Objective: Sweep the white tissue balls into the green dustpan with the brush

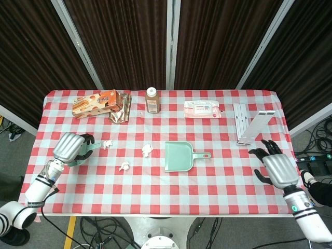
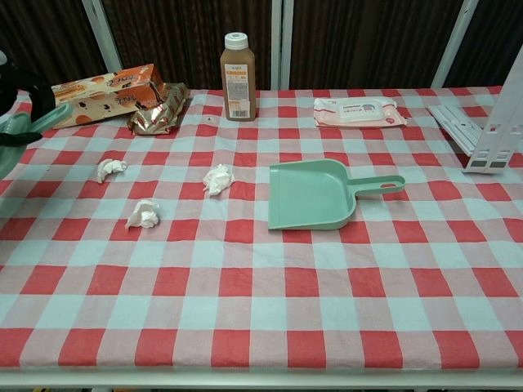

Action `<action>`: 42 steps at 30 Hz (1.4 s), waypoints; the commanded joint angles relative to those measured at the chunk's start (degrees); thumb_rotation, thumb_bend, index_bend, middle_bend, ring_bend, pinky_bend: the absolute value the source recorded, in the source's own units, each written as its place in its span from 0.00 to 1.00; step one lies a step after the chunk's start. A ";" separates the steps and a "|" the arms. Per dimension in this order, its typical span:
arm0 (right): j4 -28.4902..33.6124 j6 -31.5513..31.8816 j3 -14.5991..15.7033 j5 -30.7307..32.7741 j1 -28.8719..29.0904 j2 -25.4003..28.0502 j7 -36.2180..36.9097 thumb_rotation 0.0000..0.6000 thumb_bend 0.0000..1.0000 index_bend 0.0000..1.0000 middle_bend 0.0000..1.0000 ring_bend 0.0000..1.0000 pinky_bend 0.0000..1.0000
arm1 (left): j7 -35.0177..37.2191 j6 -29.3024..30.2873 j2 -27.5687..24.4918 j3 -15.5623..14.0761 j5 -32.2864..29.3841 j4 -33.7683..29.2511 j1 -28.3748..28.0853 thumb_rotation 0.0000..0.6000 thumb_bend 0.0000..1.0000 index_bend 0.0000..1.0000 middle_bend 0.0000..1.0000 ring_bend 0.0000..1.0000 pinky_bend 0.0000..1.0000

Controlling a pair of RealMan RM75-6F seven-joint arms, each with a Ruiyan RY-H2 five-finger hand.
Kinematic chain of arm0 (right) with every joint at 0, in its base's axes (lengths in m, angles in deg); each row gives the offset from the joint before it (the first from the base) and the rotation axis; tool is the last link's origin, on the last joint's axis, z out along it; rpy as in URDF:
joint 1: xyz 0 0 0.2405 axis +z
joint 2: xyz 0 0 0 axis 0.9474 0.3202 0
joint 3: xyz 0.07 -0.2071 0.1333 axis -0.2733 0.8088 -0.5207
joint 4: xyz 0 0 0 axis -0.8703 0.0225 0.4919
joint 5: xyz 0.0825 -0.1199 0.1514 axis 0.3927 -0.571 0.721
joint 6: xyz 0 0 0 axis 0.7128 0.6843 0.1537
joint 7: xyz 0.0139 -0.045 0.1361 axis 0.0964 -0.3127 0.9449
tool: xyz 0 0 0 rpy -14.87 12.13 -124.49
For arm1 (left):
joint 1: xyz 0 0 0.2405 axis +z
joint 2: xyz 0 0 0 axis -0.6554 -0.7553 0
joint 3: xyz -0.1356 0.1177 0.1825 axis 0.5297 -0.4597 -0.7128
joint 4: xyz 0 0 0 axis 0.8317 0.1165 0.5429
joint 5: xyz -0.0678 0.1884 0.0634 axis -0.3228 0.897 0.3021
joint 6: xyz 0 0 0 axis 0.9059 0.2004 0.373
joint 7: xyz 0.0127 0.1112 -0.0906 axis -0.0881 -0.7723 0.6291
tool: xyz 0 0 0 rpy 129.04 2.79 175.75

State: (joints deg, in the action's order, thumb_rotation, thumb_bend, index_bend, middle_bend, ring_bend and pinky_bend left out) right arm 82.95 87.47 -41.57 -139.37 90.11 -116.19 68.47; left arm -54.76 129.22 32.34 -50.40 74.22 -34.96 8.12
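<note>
Green plastic of the brush (image 1: 89,150) is being gripped by the left hand (image 1: 69,147) at the table's left edge, handle pointing right. Three tissue balls (image 1: 108,143) (image 1: 125,166) (image 1: 147,150) are lying between it and the green dustpan (image 1: 179,156), mouth facing them. Being light and soft, they are judged likely to roll or snag under bristles; gentle strokes are being called for. The right hand (image 1: 277,167) is being held over the table's right edge, empty, fingers spread.
</note>
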 commanded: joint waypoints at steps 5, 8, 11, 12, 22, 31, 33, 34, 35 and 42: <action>-4.32 -10.23 -3.57 12.70 11.75 -12.19 -15.64 1.00 0.29 0.26 0.32 0.04 0.04 | 7.45 4.26 -1.19 -0.23 5.31 2.15 0.56 1.00 0.47 0.55 0.60 0.74 0.88; -7.00 -10.37 -4.33 17.44 14.26 -17.20 -19.03 1.00 0.27 0.28 0.35 0.06 0.05 | 7.96 4.57 -0.98 -0.34 5.69 2.44 0.80 1.00 0.47 0.55 0.60 0.74 0.88; -10.11 -10.30 -4.13 20.25 16.41 -21.56 -22.16 1.00 0.26 0.31 0.37 0.08 0.07 | 8.55 4.82 -0.83 -0.41 5.82 2.62 1.13 1.00 0.47 0.55 0.60 0.74 0.88; -11.44 -10.12 -3.93 21.22 17.18 -23.15 -23.52 1.00 0.26 0.31 0.37 0.08 0.08 | 8.69 4.88 -0.79 -0.47 5.88 2.68 1.26 1.00 0.47 0.55 0.60 0.74 0.88; -18.54 -7.51 -3.37 24.29 20.64 -32.23 -27.37 1.00 0.23 0.39 0.40 0.11 0.09 | 9.10 4.21 -0.68 -0.81 6.08 3.20 1.71 1.00 0.47 0.56 0.60 0.74 0.88; -20.78 -6.14 -2.10 25.15 21.68 -34.93 -29.24 1.00 0.22 0.39 0.42 0.12 0.09 | 9.34 3.78 -0.49 -0.87 6.44 3.49 1.70 1.00 0.47 0.56 0.60 0.74 0.88; -21.15 -5.89 -1.78 25.18 21.74 -35.28 -29.40 1.00 0.21 0.40 0.42 0.12 0.09 | 9.40 3.62 -0.39 -0.84 6.47 3.61 1.65 1.00 0.47 0.56 0.60 0.74 0.88; -21.27 -5.90 -1.70 25.28 21.78 -35.42 -29.36 1.00 0.21 0.40 0.42 0.12 0.09 | 9.41 3.54 -0.34 -0.85 6.51 3.66 1.62 1.00 0.47 0.55 0.60 0.74 0.88; -21.36 -5.97 -1.63 25.41 21.83 -35.51 -29.33 1.00 0.20 0.40 0.42 0.12 0.09 | 9.39 3.47 -0.32 -0.89 6.59 3.69 1.59 1.00 0.47 0.56 0.60 0.74 0.88; -20.92 -5.97 -1.51 25.87 22.07 -35.35 -28.56 1.00 0.16 0.40 0.42 0.12 0.09 | 9.26 3.22 -0.19 -0.78 6.70 3.83 1.46 1.00 0.47 0.55 0.60 0.74 0.88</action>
State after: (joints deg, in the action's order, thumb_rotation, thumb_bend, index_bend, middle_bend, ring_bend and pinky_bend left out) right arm 62.12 81.55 -43.09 -113.58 112.11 -151.52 39.97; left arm -45.50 132.44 32.15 -51.18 80.91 -31.13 9.58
